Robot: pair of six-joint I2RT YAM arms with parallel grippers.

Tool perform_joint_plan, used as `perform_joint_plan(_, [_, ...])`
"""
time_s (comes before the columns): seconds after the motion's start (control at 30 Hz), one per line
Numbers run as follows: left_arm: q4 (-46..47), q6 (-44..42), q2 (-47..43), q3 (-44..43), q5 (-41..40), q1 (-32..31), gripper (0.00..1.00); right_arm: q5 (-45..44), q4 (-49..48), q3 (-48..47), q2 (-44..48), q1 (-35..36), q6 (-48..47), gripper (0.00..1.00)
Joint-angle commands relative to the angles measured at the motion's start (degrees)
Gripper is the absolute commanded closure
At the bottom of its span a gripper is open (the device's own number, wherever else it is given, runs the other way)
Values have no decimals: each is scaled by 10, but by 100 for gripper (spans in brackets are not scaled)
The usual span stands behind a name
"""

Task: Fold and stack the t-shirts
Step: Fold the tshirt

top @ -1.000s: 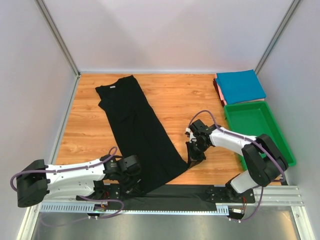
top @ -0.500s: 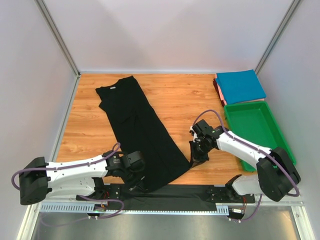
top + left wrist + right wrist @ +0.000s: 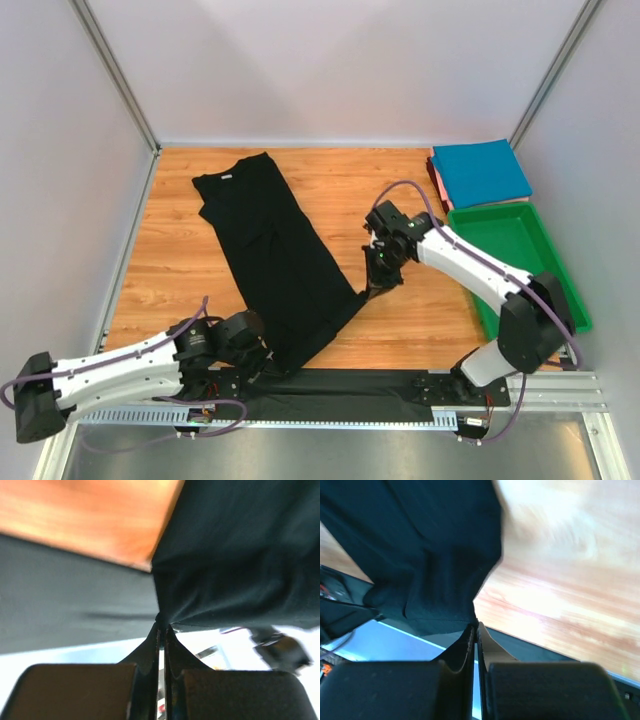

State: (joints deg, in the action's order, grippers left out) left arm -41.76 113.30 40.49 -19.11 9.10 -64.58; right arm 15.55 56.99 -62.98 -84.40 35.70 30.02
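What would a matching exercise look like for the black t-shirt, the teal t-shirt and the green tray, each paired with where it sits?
1 black t-shirt
2 teal t-shirt
3 green tray

A folded, far right corner
B right edge, midway along
C stretched diagonally, left of centre

Pairs: 1-C, 2-A, 3-B

No writing, brand or number can be read anywhere. The pale tag (image 3: 225,174) at the collar of the black shirt (image 3: 272,255) is too small to make out.
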Motion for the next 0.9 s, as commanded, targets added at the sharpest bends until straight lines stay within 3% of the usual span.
perform_joint_plan(0.0, [-18, 112, -66, 14, -51, 38, 100, -19, 15, -106, -75, -4, -33, 100])
perform_joint_plan(0.1, [-4, 53, -101, 23, -30, 128, 100, -18, 38, -208, -154, -5, -48, 100])
perform_joint_plan(0.13, [-1, -5, -96, 20, 0, 187, 100, -15, 45, -241, -173, -5, -51, 100])
perform_joint_plan(0.23, [6, -116, 12, -23, 68, 306, 100, -21, 84, -348, -246, -5, -62, 100])
perform_joint_plan(0.37, [-65, -326, 181, -171, 87, 404, 100, -20, 120, -453, -315, -14, -67, 100])
perform_joint_plan(0.47, [-88, -381, 269, -280, 94, 471, 100, -10, 138, -540, -374, -22, -66, 100])
perform_joint_plan(0.63, [-113, -449, 349, -361, 98, 557, 100, 28, 132, -698, -467, -32, -59, 100])
perform_joint_plan(0.7, [-119, -473, 368, -385, 101, 583, 100, 39, 114, -727, -494, -38, -45, 100])
perform_joint_plan(0.87, [-130, -507, 431, -428, 105, 628, 100, 80, -32, -699, -497, -54, -1, 100])
